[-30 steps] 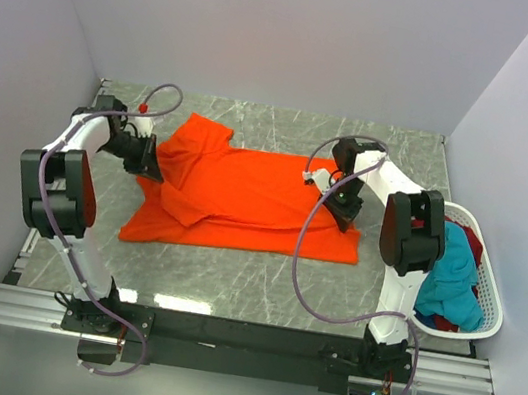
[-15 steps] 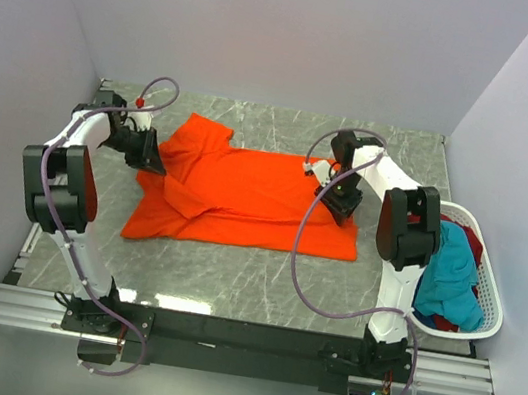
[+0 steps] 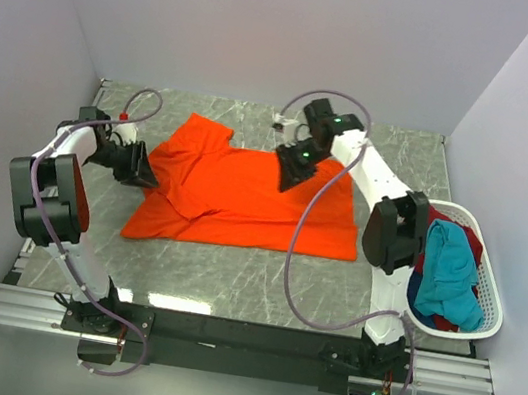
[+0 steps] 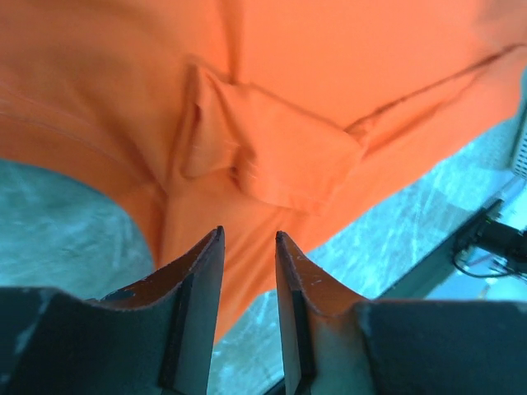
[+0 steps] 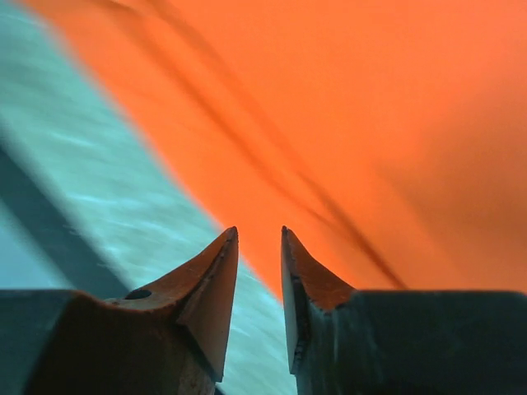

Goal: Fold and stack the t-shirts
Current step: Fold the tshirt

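Both are being held apart, empty: left end effector [image 3: 137,168] at shirt's [image 3: 243,199] left end, right end effector [image 3: 292,169] over far edge.

A robot lab cell: bare walls [image 3: 272,27] enclose a marble-patterned table [image 3: 231,275].

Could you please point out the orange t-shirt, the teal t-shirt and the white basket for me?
orange t-shirt [image 3: 244,194], top view, middle of its body.
teal t-shirt [image 3: 449,274], top view, its bunched middle.
white basket [image 3: 491,315], top view, its right-hand wall.
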